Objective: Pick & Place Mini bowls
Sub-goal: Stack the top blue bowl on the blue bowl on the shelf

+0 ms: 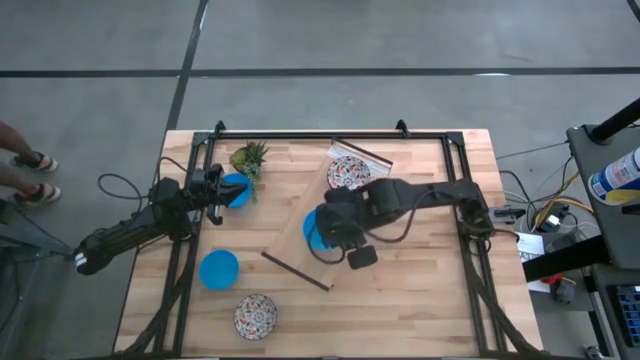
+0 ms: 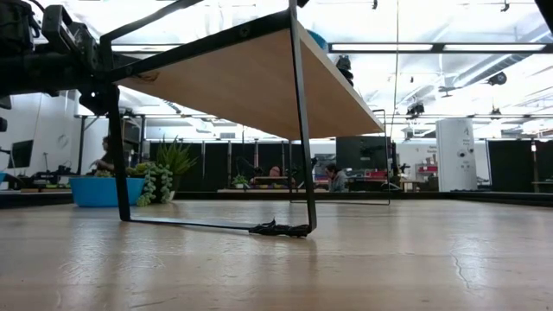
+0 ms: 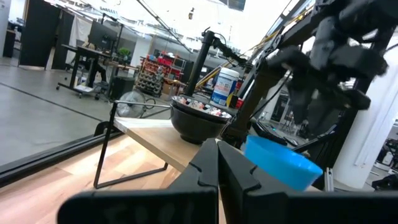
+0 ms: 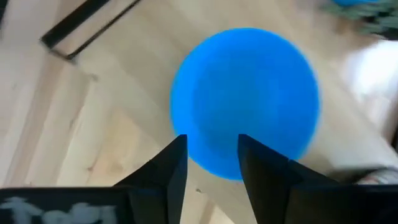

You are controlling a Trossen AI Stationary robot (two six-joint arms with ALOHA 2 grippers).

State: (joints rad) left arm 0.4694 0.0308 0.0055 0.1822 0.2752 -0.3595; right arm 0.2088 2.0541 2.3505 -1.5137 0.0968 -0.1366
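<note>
My right gripper [image 4: 211,152] hangs straight over a solid bright blue round mini bowl [image 4: 245,102], fingers parted above its near rim.

That bowl sits mouth-up on the long light wooden board [image 1: 300,235], which runs diagonally across the wooden table [image 1: 420,300] on a black wire stand. Farther along the board, a white bowl with red-and-dark ornament [image 1: 348,173] rests at its raised end. My left gripper [image 1: 212,187], fingers pressed together in its wrist view, waits beside another blue bowl [image 1: 236,190] near the small green plant [image 1: 249,157]. A third blue bowl [image 1: 219,269] and a second patterned bowl [image 1: 256,317] stand apart on the table's near-left part.
</note>
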